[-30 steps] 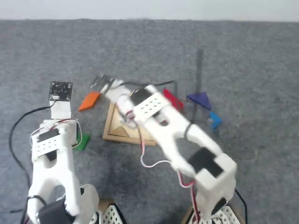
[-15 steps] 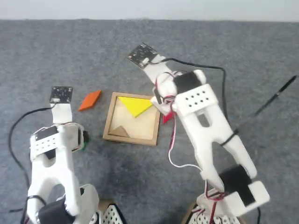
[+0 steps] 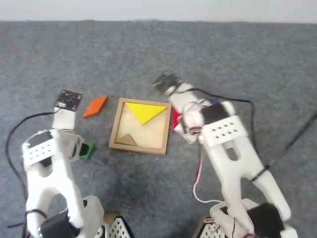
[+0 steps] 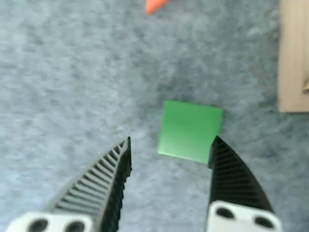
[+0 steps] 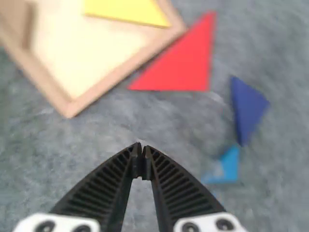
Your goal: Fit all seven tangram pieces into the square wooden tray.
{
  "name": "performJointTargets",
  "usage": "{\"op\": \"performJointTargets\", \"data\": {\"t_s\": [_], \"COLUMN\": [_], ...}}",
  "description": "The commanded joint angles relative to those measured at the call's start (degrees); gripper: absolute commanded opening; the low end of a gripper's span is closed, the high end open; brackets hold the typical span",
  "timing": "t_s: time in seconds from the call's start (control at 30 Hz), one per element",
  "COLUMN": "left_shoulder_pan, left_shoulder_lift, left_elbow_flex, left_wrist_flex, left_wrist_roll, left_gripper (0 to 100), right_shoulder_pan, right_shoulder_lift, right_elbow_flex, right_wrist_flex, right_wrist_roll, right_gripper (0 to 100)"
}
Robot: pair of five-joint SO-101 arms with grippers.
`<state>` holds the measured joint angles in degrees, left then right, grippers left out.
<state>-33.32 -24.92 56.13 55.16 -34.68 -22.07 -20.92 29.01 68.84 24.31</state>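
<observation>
Left fingers (image 4: 106, 179) open; green square (image 4: 190, 129) lies on the desk (image 4: 72, 72) between their tips. Right fingers (image 5: 120, 176) closed, empty; red triangle (image 5: 186, 63) lies ahead of their tips, beside the tray (image 5: 58, 99).

The left gripper (image 4: 172, 140) is held with its toothed fingers (image 4: 108, 179) spread wide apart and pointed downward. The right gripper (image 5: 141, 146) is held closed, its tips pressed against each other. In the high view, the left arm (image 3: 47, 173) is seen folded short, while the right arm (image 3: 237, 153) is stretched farther forward.
</observation>
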Motion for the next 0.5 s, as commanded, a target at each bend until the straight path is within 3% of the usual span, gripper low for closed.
{"op": "performJointTargets", "data": {"t_s": [0.0, 0.13, 0.3, 0.47], "left_shoulder_pan": [-0.26, -0.26, -0.35, -0.18], "left_shoulder_lift": [-2.02, -2.02, -1.93, 2.99], "left_elbow_flex": [-4.18, -4.09, -4.35, -7.16], "left_wrist_flex": [2.55, 2.55, 1.67, 0.88], "left_wrist_roll": [-6.42, -9.05, -9.14, -8.79], "left_gripper": [25, 25, 25, 25], "right_shoulder_pan": [6.73, 8.13, 8.66, 4.70], "right_shoulder_lift": [-3.30, -3.30, -3.12, 2.59], "right_elbow_flex": [-0.18, 0.09, 0.26, -1.32], "right_wrist_flex": [-0.66, 1.01, 1.45, 1.19], "right_wrist_roll": [-1.23, -1.41, -5.63, -6.86], "right_gripper": [0.9, 2.1, 15.4, 20.0]}}
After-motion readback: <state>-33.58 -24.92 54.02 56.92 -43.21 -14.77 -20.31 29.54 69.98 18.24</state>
